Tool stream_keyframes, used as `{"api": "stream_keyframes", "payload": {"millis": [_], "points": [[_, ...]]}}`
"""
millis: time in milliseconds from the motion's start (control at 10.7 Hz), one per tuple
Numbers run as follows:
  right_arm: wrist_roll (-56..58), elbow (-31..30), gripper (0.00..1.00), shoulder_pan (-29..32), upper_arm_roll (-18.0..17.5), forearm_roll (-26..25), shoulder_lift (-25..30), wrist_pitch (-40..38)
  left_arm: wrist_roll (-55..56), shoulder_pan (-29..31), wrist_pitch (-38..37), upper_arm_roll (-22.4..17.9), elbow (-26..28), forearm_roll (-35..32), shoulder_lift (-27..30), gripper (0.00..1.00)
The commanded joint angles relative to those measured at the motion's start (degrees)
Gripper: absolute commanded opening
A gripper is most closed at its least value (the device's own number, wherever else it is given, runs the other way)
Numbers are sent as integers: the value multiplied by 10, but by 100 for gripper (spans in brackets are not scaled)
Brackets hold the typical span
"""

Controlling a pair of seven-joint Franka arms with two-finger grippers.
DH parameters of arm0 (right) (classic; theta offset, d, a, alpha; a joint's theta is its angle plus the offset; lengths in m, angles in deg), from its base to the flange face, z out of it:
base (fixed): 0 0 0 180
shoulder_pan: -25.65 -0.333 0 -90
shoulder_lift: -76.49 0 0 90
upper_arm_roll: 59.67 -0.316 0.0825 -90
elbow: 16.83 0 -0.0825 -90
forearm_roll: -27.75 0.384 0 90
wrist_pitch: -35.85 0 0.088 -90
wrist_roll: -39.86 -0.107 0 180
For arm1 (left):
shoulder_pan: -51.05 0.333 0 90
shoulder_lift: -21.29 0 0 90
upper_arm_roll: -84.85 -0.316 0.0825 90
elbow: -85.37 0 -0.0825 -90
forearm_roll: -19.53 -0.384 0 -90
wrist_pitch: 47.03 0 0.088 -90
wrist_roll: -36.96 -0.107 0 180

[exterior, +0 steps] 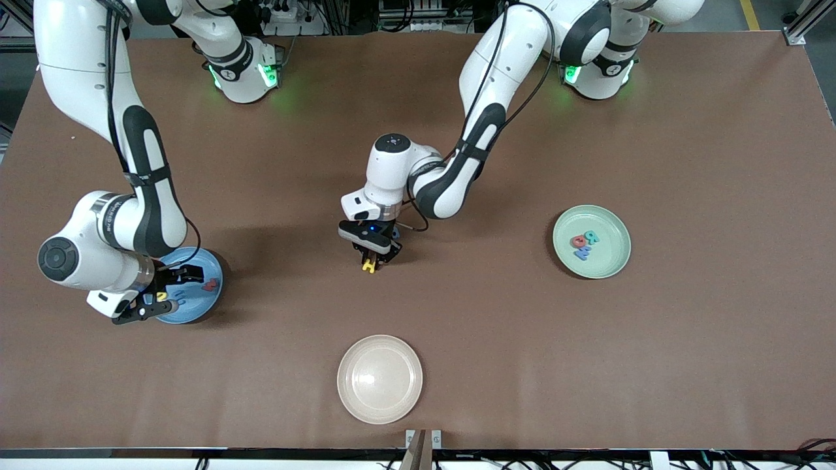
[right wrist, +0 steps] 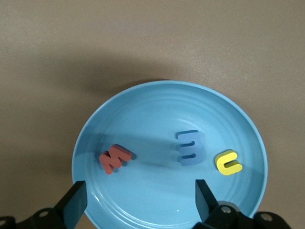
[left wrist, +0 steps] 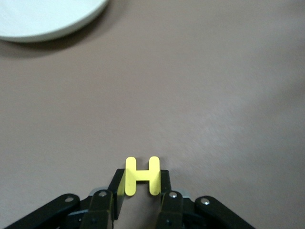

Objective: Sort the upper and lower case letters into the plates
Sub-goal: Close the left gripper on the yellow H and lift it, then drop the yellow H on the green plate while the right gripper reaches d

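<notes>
Left wrist view shows the left end effector (left wrist: 138, 183) gripping a yellow H (left wrist: 142, 175) mid-frame; it needs carrying to the pale green plate (exterior: 614, 260). The right end effector (right wrist: 138, 200) waits, wide, above the blue plate (right wrist: 95, 138).

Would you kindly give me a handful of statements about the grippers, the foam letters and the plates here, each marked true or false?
1. The left gripper grips a yellow foam letter H. True.
2. The round blue plate holds three letters. True: a red one, a blue one and a yellow one.
3. The right gripper is shut on the red letter. False: it is open over the blue plate, holding nothing.
4. The round cream-white plate holds a teal letter. False: nothing lies in it.
5. The round pale green plate holds several letters. True.
</notes>
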State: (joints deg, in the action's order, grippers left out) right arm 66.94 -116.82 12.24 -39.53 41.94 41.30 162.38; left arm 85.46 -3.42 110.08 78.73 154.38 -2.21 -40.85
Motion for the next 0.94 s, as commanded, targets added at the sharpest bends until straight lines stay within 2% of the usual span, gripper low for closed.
{"api": "stream_keyframes", "payload": {"millis": [0,94,281,468,562,843], "points": [[-5,-2,100,-6,-1,-8,4,-8,-86,47,-102,43,10,17,54,25],[-18,-1,100,-8,-2,-7,4,-9,-132,91,-147,87,10,25,74,25],[-69,-1,100,-37,-3,-5,9,-25,-272,184,-283,166,14,27,124,25],[-121,-1,100,-105,-3,-5,10,-28,-365,285,-389,239,35,26,166,25],[-133,1,100,-134,-4,-2,11,-28,-419,337,-415,265,76,26,197,25],[-191,29,100,-244,-4,0,4,-26,-519,482,-417,328,249,26,311,25]]}}
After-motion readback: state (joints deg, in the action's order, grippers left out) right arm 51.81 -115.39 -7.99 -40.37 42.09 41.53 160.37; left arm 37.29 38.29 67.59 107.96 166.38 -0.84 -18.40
